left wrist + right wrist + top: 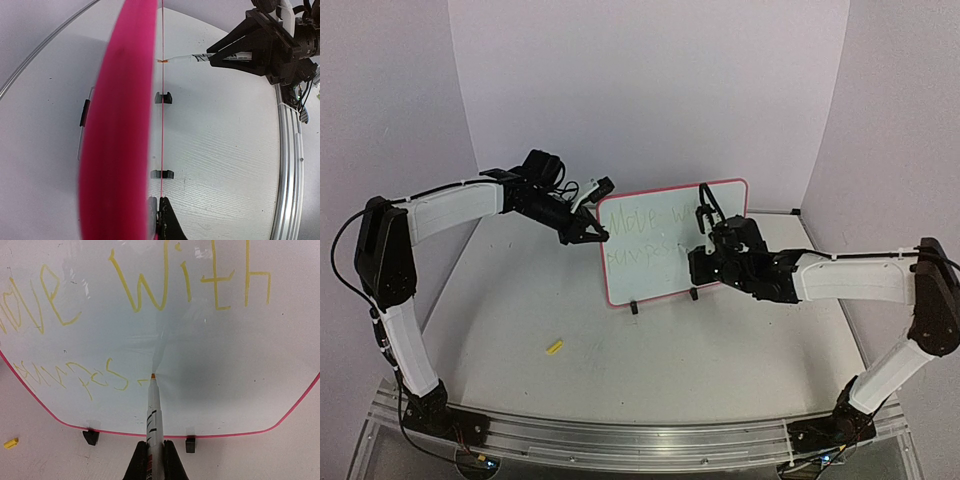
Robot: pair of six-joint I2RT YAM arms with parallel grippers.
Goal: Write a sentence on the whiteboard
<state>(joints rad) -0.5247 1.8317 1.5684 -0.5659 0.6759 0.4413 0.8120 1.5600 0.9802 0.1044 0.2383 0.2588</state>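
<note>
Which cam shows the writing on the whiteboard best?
Right wrist: the sentence fills the frame, yellow strokes large, "with" readable. Top external shows it small and faint on the whiteboard, partly behind the right gripper. Left wrist sees the board edge-on, pink frame only, no writing.

Bright even light, faint glare on whiteboard [210, 350], left-wrist blur.

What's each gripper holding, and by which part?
Left gripper clamps the whiteboard by its left frame edge; right gripper pinches the marker by its barrel.
</note>
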